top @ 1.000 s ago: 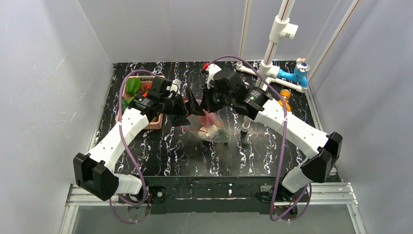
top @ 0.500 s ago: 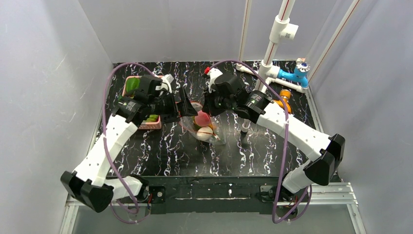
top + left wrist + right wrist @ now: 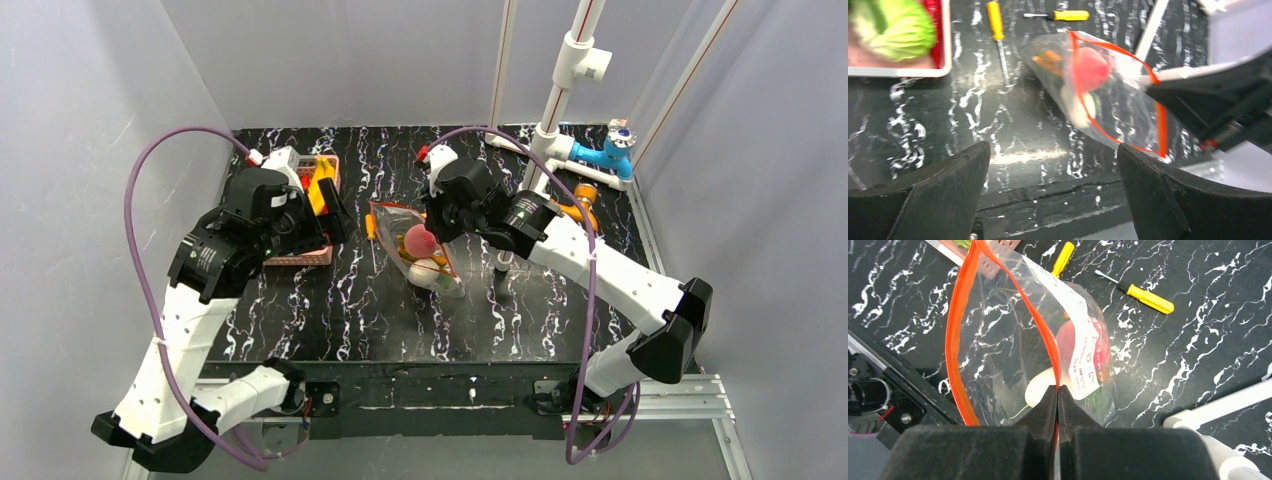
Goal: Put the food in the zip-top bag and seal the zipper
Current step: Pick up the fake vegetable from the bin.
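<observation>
Right gripper (image 3: 1058,390) pressed together, pinching zipper (image 3: 953,340) of zip-top bag (image 3: 998,355); red-pink ball (image 3: 1091,67) and white radish (image 3: 1037,387) inside, just beyond fingertips. Left gripper (image 3: 1052,150) spread wide, empty, bag ahead, not touching.

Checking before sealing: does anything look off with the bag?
Yes. The zip-top bag gapes: its zipper strips stand apart, and the right gripper pinches only one strip. A green cabbage sits in the basket, outside the bag.
</observation>
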`<state>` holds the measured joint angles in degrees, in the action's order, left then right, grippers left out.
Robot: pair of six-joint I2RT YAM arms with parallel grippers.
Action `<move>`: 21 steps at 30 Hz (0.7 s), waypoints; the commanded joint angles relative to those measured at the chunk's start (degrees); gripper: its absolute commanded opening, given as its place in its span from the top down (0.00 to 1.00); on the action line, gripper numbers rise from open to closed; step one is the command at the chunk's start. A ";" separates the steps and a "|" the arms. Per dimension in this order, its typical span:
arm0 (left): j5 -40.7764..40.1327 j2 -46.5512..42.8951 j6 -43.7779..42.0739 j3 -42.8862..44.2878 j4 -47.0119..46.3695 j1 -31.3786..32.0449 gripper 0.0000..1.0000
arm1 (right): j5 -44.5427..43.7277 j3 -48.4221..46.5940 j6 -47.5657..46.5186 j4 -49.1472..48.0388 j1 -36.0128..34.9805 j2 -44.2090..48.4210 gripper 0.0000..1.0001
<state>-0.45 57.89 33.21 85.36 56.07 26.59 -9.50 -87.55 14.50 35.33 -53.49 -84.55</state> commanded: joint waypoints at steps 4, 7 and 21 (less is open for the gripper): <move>-15.69 1.21 -1.54 -1.27 4.88 -1.78 0.02 | -4.69 -1.67 -3.26 1.30 -0.83 1.62 0.99; -14.59 3.69 -3.89 -1.62 4.71 -5.30 0.02 | -3.85 -1.74 -3.51 1.06 -0.81 1.98 0.99; 2.36 58.08 -13.70 19.57 -7.63 -24.95 0.60 | 0.21 -1.77 -2.43 3.14 0.32 0.64 0.99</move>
<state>5.06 107.83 24.12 95.22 44.49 1.72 -9.67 -87.53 12.05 37.67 -53.58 -84.42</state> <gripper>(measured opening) 0.441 0.028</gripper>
